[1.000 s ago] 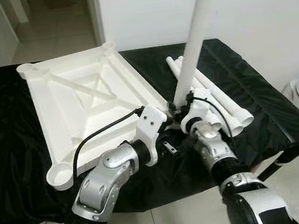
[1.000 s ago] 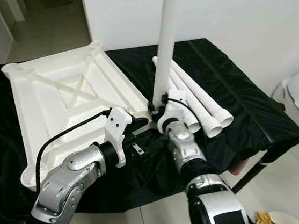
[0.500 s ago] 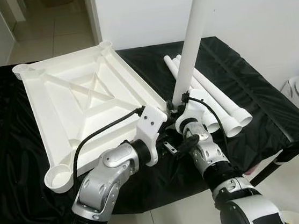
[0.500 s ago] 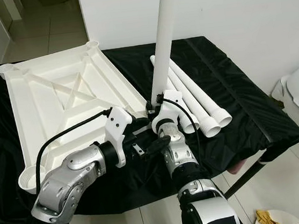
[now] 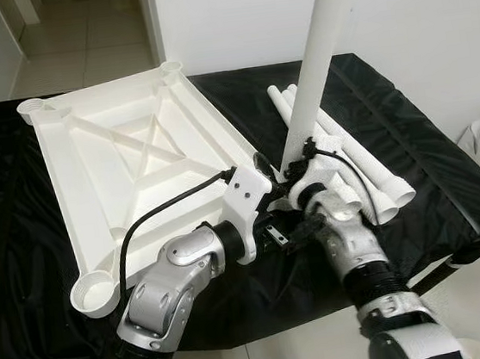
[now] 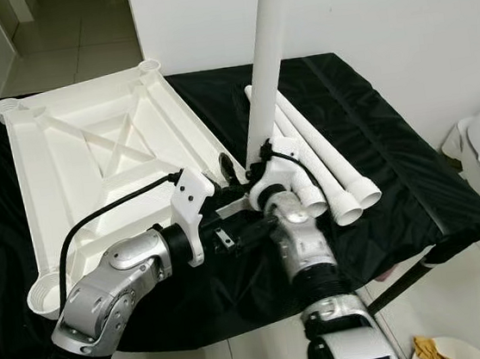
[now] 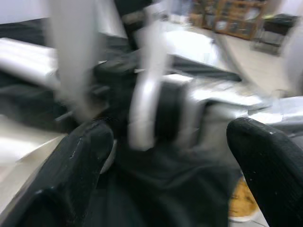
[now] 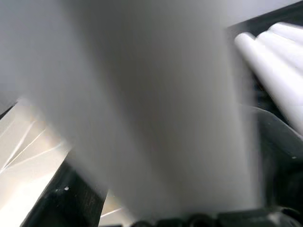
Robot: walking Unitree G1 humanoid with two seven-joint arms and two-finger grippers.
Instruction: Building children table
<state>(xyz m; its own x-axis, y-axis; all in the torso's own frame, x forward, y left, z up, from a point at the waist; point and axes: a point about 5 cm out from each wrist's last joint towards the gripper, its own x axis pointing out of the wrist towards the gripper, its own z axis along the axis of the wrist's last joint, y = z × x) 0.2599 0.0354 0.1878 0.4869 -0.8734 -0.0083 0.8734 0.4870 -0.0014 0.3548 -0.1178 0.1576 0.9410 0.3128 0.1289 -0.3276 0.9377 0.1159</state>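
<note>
1. Since a moment ago the right arm is pulling back towards 6 o'clock, and the white table leg (image 5: 317, 58) it carries is leaning a little more towards 1 o'clock while its foot is staying beside the tabletop's near right corner.
2. The right gripper (image 6: 257, 162) is clenching the foot of that leg, which is rising steeply out of the top of the head views; in the right wrist view the leg (image 8: 156, 109) is passing blurred between the black fingers (image 8: 61, 203).
3. The left gripper (image 7: 175, 142) is hovering with its two fingers (image 7: 80, 156) spread wide apart and gripping nothing, pointing at the right arm's wrist just in front of it; from the head it is sitting at the centre (image 5: 273, 228), well above the black cloth (image 5: 425, 132).
4. The upturned white tabletop (image 5: 126, 166) is lying ribbed side up at about 10 o'clock on the cloth, round sockets at its corners.
5. The spare legs (image 5: 369, 173) are lying side by side at 3 o'clock of the held leg, flared ends pointing towards 5 o'clock.
6. A pale tiled floor (image 5: 85, 41) is showing at 11 o'clock beyond the cloth.
</note>
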